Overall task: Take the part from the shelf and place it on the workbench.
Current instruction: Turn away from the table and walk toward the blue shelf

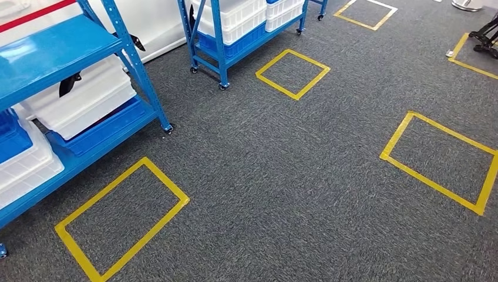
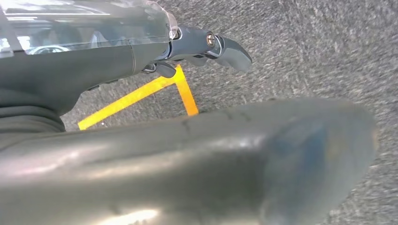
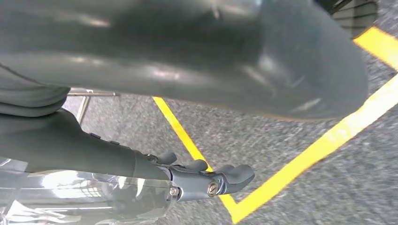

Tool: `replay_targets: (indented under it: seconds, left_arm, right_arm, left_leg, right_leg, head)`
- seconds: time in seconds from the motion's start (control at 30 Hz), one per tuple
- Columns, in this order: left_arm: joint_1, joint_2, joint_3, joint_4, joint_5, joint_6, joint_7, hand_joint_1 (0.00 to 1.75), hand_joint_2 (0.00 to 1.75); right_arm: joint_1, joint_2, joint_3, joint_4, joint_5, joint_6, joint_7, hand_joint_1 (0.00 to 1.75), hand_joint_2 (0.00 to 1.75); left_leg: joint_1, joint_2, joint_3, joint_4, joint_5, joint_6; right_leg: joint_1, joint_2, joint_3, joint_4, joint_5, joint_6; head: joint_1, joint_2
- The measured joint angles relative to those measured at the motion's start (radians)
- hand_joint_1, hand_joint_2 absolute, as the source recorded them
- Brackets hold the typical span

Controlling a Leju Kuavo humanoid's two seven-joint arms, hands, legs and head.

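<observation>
Grey carpet (image 1: 282, 176) marked with yellow tape squares (image 1: 122, 218); blue shelf (image 1: 56, 50), stacked with white bins (image 1: 82, 100), beside the nearest square. Left hand (image 2: 206, 47) and right hand (image 3: 206, 180) hang slack, fingers loose, grasping nothing. Part not identifiable; approach step, so next comes turning toward the shelf.
</observation>
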Motion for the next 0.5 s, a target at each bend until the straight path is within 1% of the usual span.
replay_targets:
  seconds: [0.03,0.07,0.1,0.13,0.17,0.2,0.23,0.27,0.3,0.33,0.37,0.4,0.43,0.47,0.5]
  left_arm:
    - [0.0,0.002,0.0,0.0,0.0,-0.002,0.001,0.0,0.0]
    - [0.001,0.004,0.0,0.0,0.0,-0.004,0.001,0.0,0.0]
    - [0.002,0.006,0.0,0.0,0.0,-0.006,0.002,0.0,0.0]
    - [0.003,0.007,0.0,0.0,-0.001,-0.008,0.002,0.0,0.0]
    - [0.003,0.008,0.0,0.0,-0.002,-0.01,0.002,0.0,0.0]
    - [0.001,0.009,0.0,0.0,-0.003,-0.011,0.003,0.0,0.0]
    - [0.0,0.009,0.0,0.0,-0.004,-0.012,0.003,0.0,0.0]
    - [-0.002,0.011,0.0,0.0,-0.005,-0.012,0.003,0.0,0.0]
    - [-0.002,0.012,0.0,0.0,-0.006,-0.012,0.003,0.0,0.0]
    - [-0.002,0.013,0.0,0.0,-0.008,-0.012,0.003,0.0,0.0]
    - [-0.002,0.014,0.0,0.0,-0.009,-0.012,0.004,0.0,0.0]
    - [-0.002,0.014,0.0,0.0,-0.011,-0.012,0.004,0.0,0.0]
    - [-0.002,0.014,0.0,0.0,-0.012,-0.012,0.005,0.0,0.0]
    - [-0.003,0.014,0.0,0.0,-0.013,-0.012,0.006,0.0,0.0]
    - [-0.004,0.014,0.0,0.0,-0.015,-0.012,0.007,0.0,0.0]
  right_arm:
    - [-0.004,-0.002,-0.002,0.007,0.004,-0.004,-0.003,0.0,0.0]
    - [-0.008,-0.003,-0.003,0.013,0.008,-0.008,-0.006,0.0,0.0]
    - [-0.013,-0.005,-0.004,0.018,0.011,-0.012,-0.009,0.0,0.0]
    - [-0.015,-0.007,-0.004,0.023,0.015,-0.015,-0.011,0.0,0.0]
    - [-0.017,-0.009,-0.004,0.027,0.018,-0.018,-0.013,0.0,0.0]
    - [-0.018,-0.011,-0.004,0.032,0.021,-0.02,-0.014,0.0,0.0]
    - [-0.017,-0.013,-0.004,0.036,0.024,-0.023,-0.014,0.0,0.0]
    - [-0.017,-0.015,-0.004,0.04,0.027,-0.025,-0.014,0.0,0.0]
    - [-0.017,-0.018,-0.004,0.044,0.029,-0.027,-0.014,0.0,0.0]
    - [-0.017,-0.02,-0.004,0.048,0.031,-0.029,-0.013,0.0,0.0]
    - [-0.017,-0.022,-0.004,0.051,0.032,-0.031,-0.013,0.0,0.0]
    - [-0.018,-0.024,-0.005,0.054,0.034,-0.032,-0.011,0.0,0.0]
    - [-0.018,-0.026,-0.005,0.057,0.034,-0.033,-0.009,0.0,0.0]
    - [-0.018,-0.028,-0.007,0.061,0.035,-0.035,-0.006,0.0,0.0]
    - [-0.019,-0.03,-0.009,0.065,0.036,-0.036,-0.003,0.0,0.0]
  left_leg:
    - [-0.004,0.004,0.006,-0.015,0.001,0.006]
    - [-0.006,-0.006,0.005,-0.015,0.001,0.012]
    - [-0.004,-0.014,0.007,-0.019,0.003,0.018]
    - [-0.002,-0.022,0.011,-0.024,0.006,0.024]
    - [0.001,-0.03,0.014,-0.029,0.01,0.031]
    - [0.004,-0.039,0.017,-0.033,0.013,0.037]
    - [0.003,-0.048,0.017,-0.034,0.014,0.04]
    - [0.002,-0.059,0.016,-0.033,0.014,0.043]
    - [0.001,-0.071,0.015,-0.032,0.014,0.043]
    - [0.001,-0.084,0.016,-0.03,0.013,0.043]
    - [0.001,-0.098,0.017,-0.029,0.011,0.043]
    - [0.001,-0.112,0.019,-0.026,0.009,0.04]
    - [0.002,-0.125,0.019,-0.024,0.007,0.037]
    - [0.001,-0.137,0.019,-0.02,0.004,0.033]
    - [0.001,-0.147,0.016,-0.017,0.003,0.028]
  right_leg:
    - [0.001,-0.007,0.003,0.0,-0.003,0.006]
    - [0.001,-0.013,0.006,-0.001,-0.004,0.011]
    - [-0.001,-0.016,0.009,-0.001,-0.006,0.017]
    - [-0.002,-0.005,0.009,0.007,-0.014,0.022]
    - [-0.003,0.015,0.001,0.03,-0.031,0.027]
    - [-0.005,0.04,-0.018,0.073,-0.058,0.029]
    - [-0.006,0.064,-0.049,0.135,-0.091,0.031]
    - [-0.007,0.077,-0.084,0.203,-0.12,0.032]
    - [-0.007,0.082,-0.114,0.256,-0.134,0.033]
    - [-0.007,0.084,-0.131,0.279,-0.129,0.033]
    - [-0.008,0.086,-0.127,0.26,-0.102,0.033]
    - [-0.009,0.093,-0.107,0.206,-0.061,0.032]
    - [-0.011,0.112,-0.079,0.137,-0.023,0.03]
    - [-0.012,0.135,-0.055,0.076,0.004,0.028]
    - [-0.013,0.151,-0.039,0.036,0.017,0.026]
  head:
    - [0.0,0.0]
    - [0.001,0.0]
    - [0.001,0.0]
    - [0.001,0.0]
    - [0.002,0.0]
    - [0.004,0.0]
    - [0.005,0.0]
    - [0.005,0.0]
    - [0.006,0.0]
    - [0.006,0.0]
    - [0.006,0.0]
    - [0.006,0.0]
    - [0.006,0.0]
    - [0.006,0.0]
    - [0.006,0.0]
